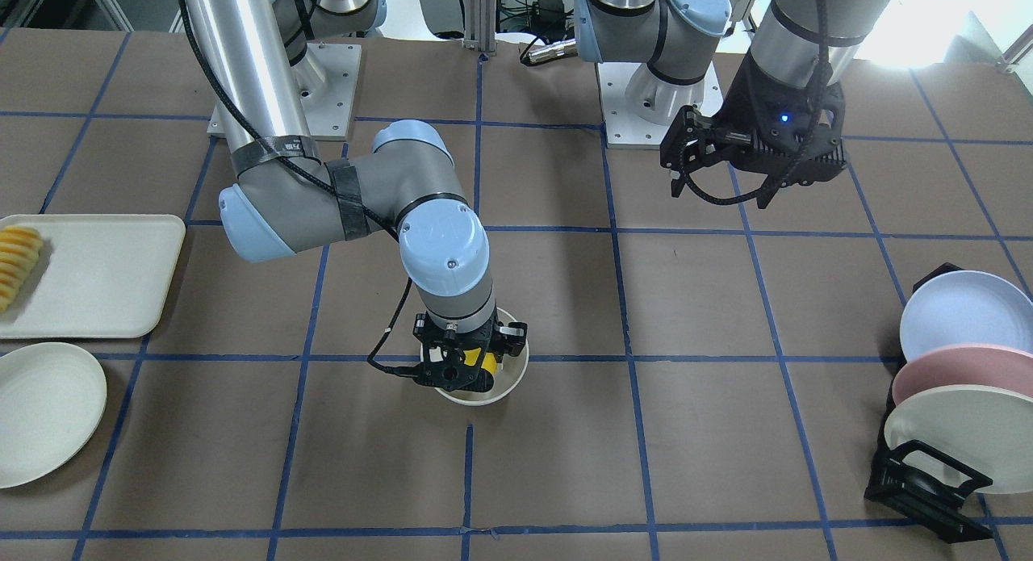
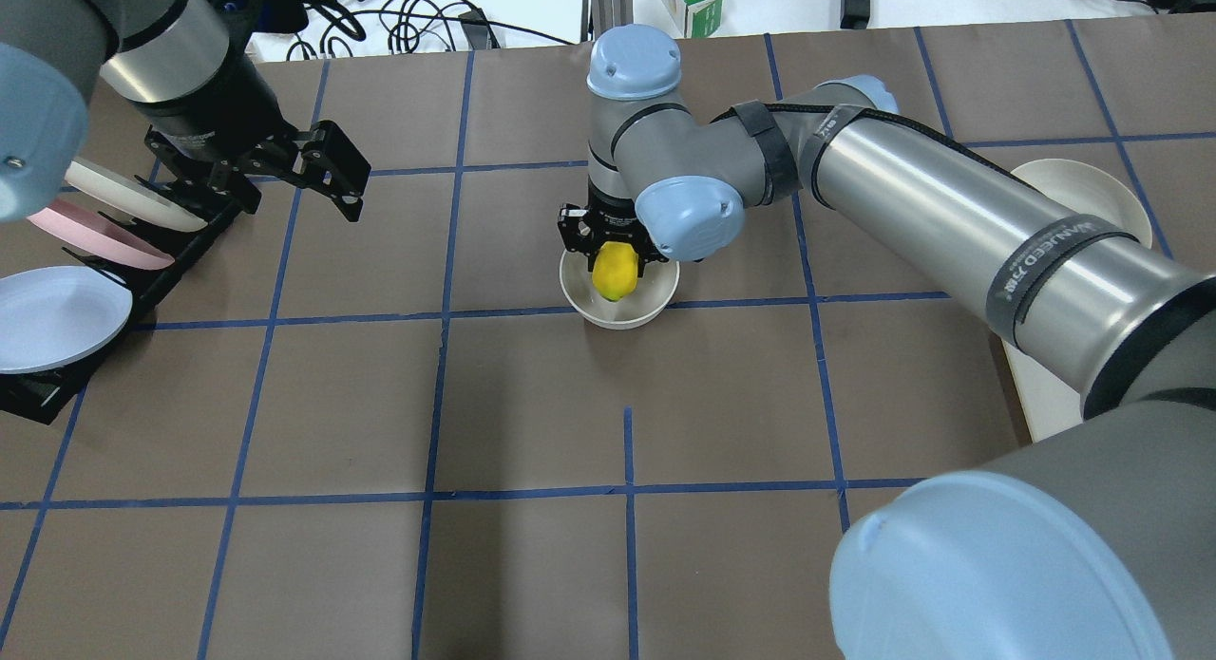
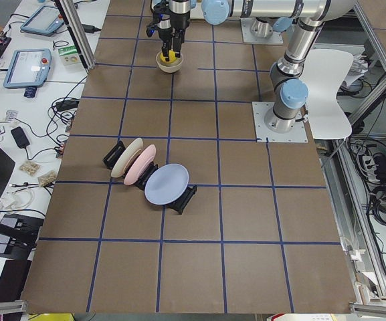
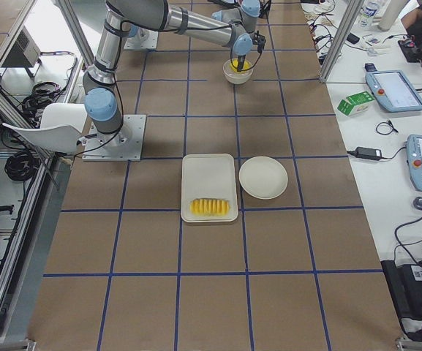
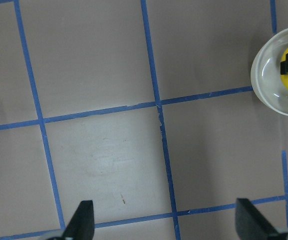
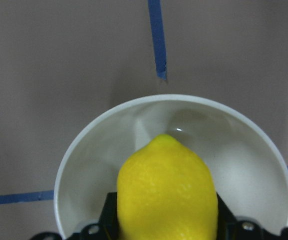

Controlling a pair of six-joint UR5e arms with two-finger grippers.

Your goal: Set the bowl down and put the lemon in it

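Hanging well to the left of the bowl (image 2: pixel 617 316), the left hand (image 5: pixel 165 216) has its black fingers spread wide over the bare brown bench (image 2: pixel 532 404), with nothing between them. At the bowl, the right hand (image 2: pixel 614 254) is clenched on the lemon (image 2: pixel 616 275), which sits between its fingers directly over the bowl's hollow. Whether the lemon touches the bowl's floor I cannot tell. The bowl is deep, round, glossy and off-white, with smooth plain walls, and stands on a blue tape line. The lemon is bright yellow, finely pebbled and oval. Its long axis lies roughly level, with the free pointed tip aimed sideways across the bowl. Right of the bowl lies a flat white plate (image 2: pixel 1092 190), partly hidden by the arm.
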